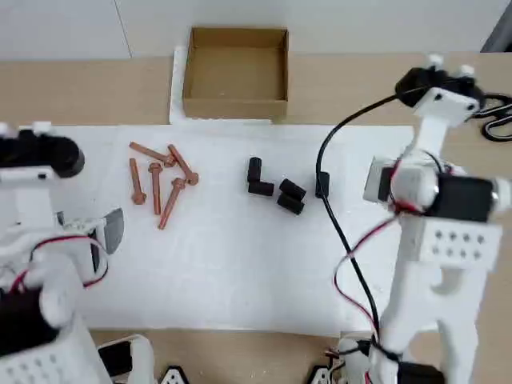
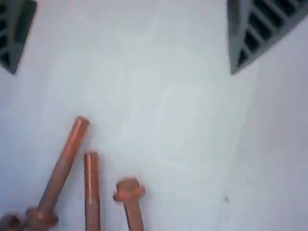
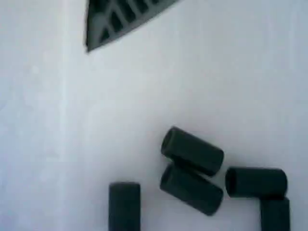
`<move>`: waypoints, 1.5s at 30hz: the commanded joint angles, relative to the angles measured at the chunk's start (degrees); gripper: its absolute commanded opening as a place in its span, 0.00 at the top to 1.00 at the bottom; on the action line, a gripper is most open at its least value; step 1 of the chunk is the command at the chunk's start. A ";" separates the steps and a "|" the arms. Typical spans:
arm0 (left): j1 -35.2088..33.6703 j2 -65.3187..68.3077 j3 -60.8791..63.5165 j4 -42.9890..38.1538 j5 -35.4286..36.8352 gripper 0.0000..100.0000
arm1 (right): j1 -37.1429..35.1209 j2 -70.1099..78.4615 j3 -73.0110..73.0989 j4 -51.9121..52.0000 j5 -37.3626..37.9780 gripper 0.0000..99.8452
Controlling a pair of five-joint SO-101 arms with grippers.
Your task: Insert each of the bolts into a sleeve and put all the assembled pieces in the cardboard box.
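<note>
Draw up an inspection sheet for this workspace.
Surface: white foam sheet over a wooden table.
Job's things: five bolts loose on the left arm's side; five sleeves at centre; cardboard box behind them; nothing assembled.
Clutter: black looped item at the table's right edge.
Tools: left tool open above the bolts; right tool beside the sleeves.
Cables: black cable crossing the sheet by the sleeves.
Surroundings: pale wall behind.

We see a tan surface [image 1: 96,92] with a white sheet [image 1: 232,264] spread over most of it. A cardboard box [image 1: 236,108] sits at the far edge. On the sheet, five copper bolts [image 1: 155,186] lie toward the left edge and five black sleeves [image 1: 291,190] near the middle.
</note>
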 commanded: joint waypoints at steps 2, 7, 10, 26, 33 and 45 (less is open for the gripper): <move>0.09 10.64 -7.60 1.58 -0.18 0.73 | 0.40 3.56 2.81 0.92 0.44 0.80; 0.09 19.43 -9.45 1.49 -0.18 0.73 | 0.66 10.15 8.44 0.84 0.18 0.80; 0.09 22.95 -9.45 1.49 -0.09 0.73 | 0.75 16.22 9.14 0.84 0.18 0.80; 0.00 26.55 -9.45 -0.97 5.19 0.73 | 4.53 22.20 7.74 -0.48 0.00 0.80; 0.09 26.55 -9.45 -1.23 5.19 0.73 | -1.80 22.20 7.82 -1.10 0.09 0.80; -0.09 26.55 -9.36 0.35 5.19 0.73 | 6.73 23.25 -3.08 -1.63 14.86 0.80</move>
